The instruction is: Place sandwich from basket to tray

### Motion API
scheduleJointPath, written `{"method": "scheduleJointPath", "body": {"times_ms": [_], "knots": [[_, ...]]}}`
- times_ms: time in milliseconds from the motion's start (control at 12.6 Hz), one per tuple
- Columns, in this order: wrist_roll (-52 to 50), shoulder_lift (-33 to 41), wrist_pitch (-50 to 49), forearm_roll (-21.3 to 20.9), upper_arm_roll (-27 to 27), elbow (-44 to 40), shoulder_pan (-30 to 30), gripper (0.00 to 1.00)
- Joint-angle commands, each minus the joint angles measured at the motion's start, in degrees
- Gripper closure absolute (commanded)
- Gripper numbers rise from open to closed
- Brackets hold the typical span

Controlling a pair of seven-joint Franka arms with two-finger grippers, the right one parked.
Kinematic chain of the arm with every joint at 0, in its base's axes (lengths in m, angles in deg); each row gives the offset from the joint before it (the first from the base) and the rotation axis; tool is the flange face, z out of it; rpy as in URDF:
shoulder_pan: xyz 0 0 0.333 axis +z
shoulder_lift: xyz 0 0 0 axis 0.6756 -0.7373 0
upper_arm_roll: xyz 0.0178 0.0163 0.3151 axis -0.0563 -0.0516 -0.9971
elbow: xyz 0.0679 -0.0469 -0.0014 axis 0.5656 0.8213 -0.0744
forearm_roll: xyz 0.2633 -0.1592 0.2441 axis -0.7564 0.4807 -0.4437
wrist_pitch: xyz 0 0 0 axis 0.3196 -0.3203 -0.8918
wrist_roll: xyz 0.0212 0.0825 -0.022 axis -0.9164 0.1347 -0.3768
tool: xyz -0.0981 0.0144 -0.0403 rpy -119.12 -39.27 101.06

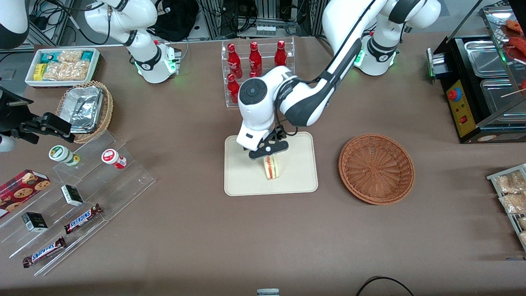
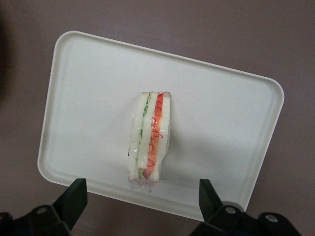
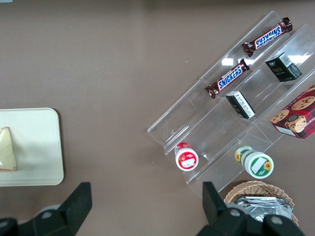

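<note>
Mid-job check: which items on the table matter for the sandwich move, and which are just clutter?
Job items:
sandwich, standing on the tray
basket, empty
gripper, open, well above the sandwich

Clutter:
cola bottles
Snickers bars
foil containers
cookie box

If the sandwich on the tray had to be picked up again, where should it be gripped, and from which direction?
Probably from straight above, closing on the two flat bread faces of the sandwich. It stands on edge on the tray with its striped filling edge facing up, so those faces are the widest parallel surfaces. The end effector hangs open well above it.
</note>
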Motion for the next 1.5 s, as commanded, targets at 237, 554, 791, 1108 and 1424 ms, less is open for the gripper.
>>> {"method": "scheduleJointPath", "body": {"times_ms": [237,554,791,1108,1424], "knots": [[6.2,4.3,-7.8,-1.4,-0.3,1.3,4.5,0.0],[15.0,10.0,-10.7,1.4,-0.1,5.8,11.0,0.0],[17.9,14.4,-11.3,2.1,-0.1,9.9,16.8,0.0],[28.3,19.8,-14.9,4.1,-0.1,13.9,23.5,0.0],[37.7,23.2,-20.3,4.1,-0.1,14.3,29.4,0.0]]}}
